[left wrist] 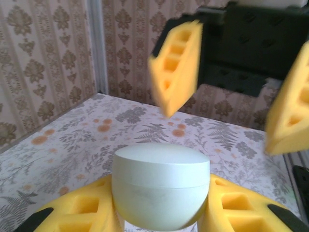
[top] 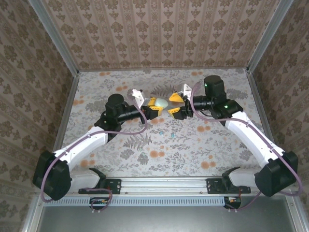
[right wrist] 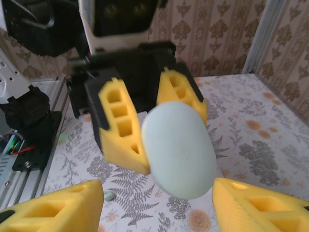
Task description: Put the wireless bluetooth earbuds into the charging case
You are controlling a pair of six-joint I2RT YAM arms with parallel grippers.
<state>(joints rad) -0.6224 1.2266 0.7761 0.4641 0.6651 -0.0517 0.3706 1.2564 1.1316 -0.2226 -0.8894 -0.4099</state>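
Fern-and-flower cloth covers the table [top: 227, 145], which is boxed in by papered walls. Past the arms' bases at the near edge, around the middle of the table, two tiny teal earbuds [top: 161, 131] lie loose, well apart from either gripper. Beyond them, toward the far edge, the left gripper [top: 154, 106] is clamped on the pale, pebble-shaped charging case [top: 161, 102] and holds it clear of the cloth. The right gripper [top: 174, 105] faces it with jaws spread wide, gripping nothing.

The case looks closed, so the step in hand is probably raising the lid. To do it well, the left should keep its hold low on the body, below the seam. The right should bring one finger square under the lid's lip rather than pinching the whole shell. A slow, centred approach would keep the smooth case from twisting in the foam pads.

The left wrist view shows the seam around the case and its own pads pressed on both flanks; the overhead view is too small for either. The right wrist view shows clear air between its own fingers [right wrist: 53, 208] and the case, and one earbud on the cloth below. Only from overhead can the loose pieces be placed against the table's edges.
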